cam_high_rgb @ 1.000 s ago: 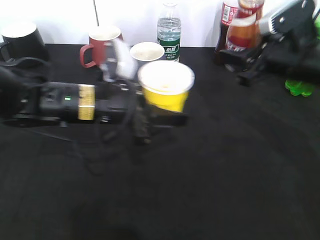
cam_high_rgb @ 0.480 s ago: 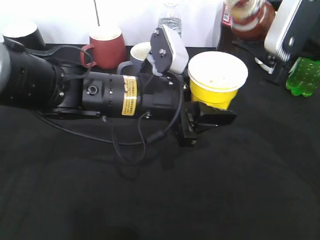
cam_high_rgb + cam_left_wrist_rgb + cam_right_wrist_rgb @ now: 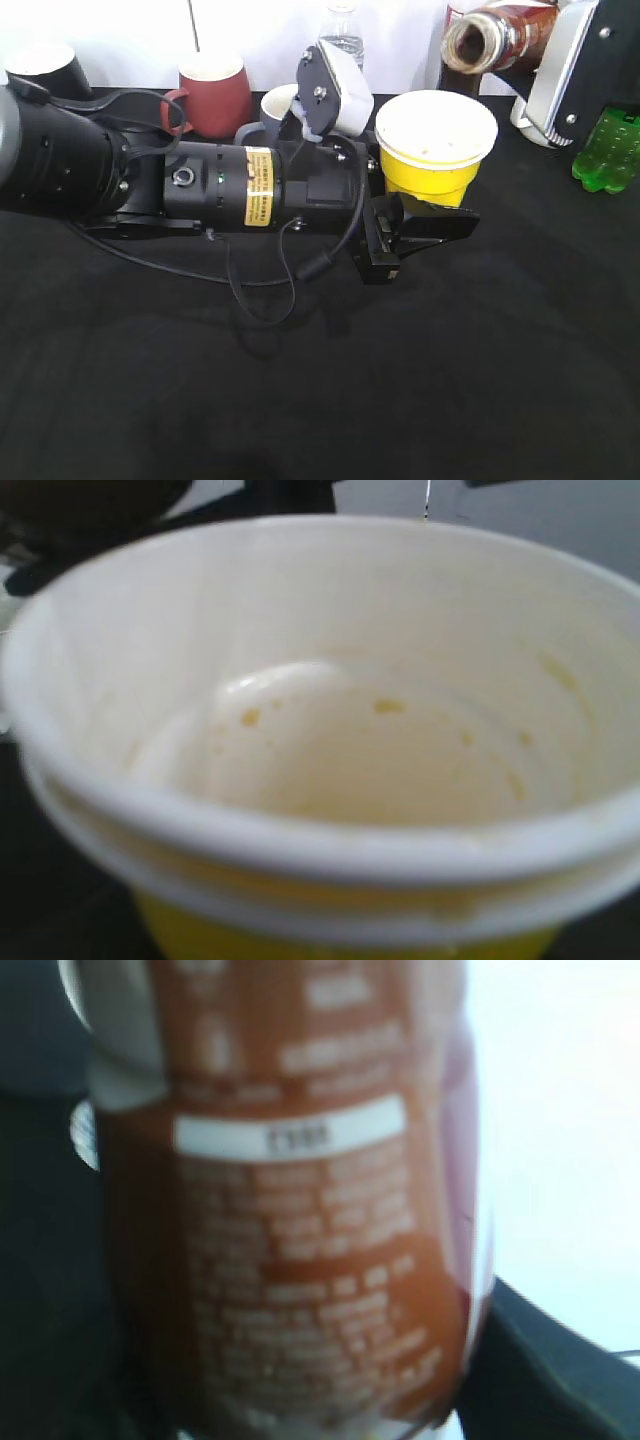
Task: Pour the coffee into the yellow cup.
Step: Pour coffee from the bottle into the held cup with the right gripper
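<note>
The yellow cup point(image 3: 436, 160) with a white rim and white inside is held upright above the black table by my left gripper point(image 3: 420, 228), which is shut on its lower part. The cup fills the left wrist view point(image 3: 330, 740); it holds no liquid, only small brown specks. My right gripper, at the top right, is shut on the coffee bottle point(image 3: 495, 32), which is tipped sideways with its open mouth towards the left, just above and right of the cup's rim. The bottle's orange-brown label fills the right wrist view point(image 3: 300, 1220). The jaws themselves are hidden there.
A red mug point(image 3: 212, 92), a dark mug point(image 3: 277, 105) and a clear water bottle point(image 3: 342, 30) stand at the back behind my left arm. A black mug point(image 3: 45, 65) is at the far left. A green bottle point(image 3: 606, 148) stands at the right.
My left arm moved the cup right and raised it. My right gripper tipped the coffee bottle from upright to nearly horizontal, its mouth now close to the cup.
</note>
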